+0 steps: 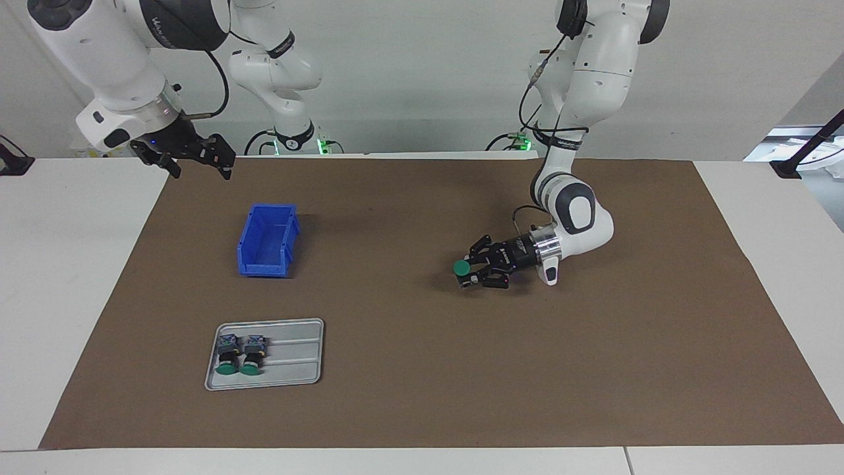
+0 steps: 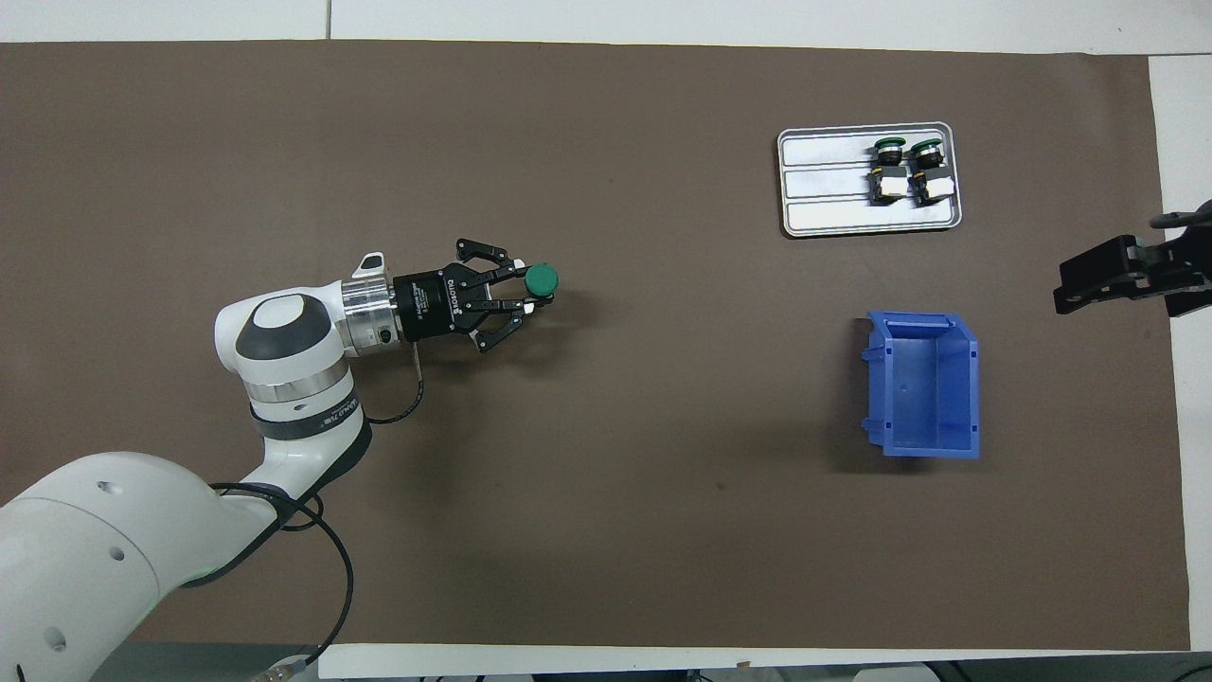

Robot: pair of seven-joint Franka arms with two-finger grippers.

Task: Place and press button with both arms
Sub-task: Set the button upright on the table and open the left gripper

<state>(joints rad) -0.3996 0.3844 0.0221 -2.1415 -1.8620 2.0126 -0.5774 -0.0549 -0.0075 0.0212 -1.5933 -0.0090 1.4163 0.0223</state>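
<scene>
We find the left gripper (image 1: 469, 273) pinching the button (image 1: 461, 267) over mid-mat, its cap facing up, while the right gripper (image 1: 191, 161) waits spread wide at the mat's edge.

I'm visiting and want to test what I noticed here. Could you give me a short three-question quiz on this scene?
1. True or false: the left gripper holds a green-capped button over the brown mat.
2. How many buttons lie in the grey tray?
3. The right gripper is: A) in the blue bin; B) up in the air at the mat's edge, open and empty; C) pressing a button.

Key: 1 true; 2 two; 3 B.
</scene>
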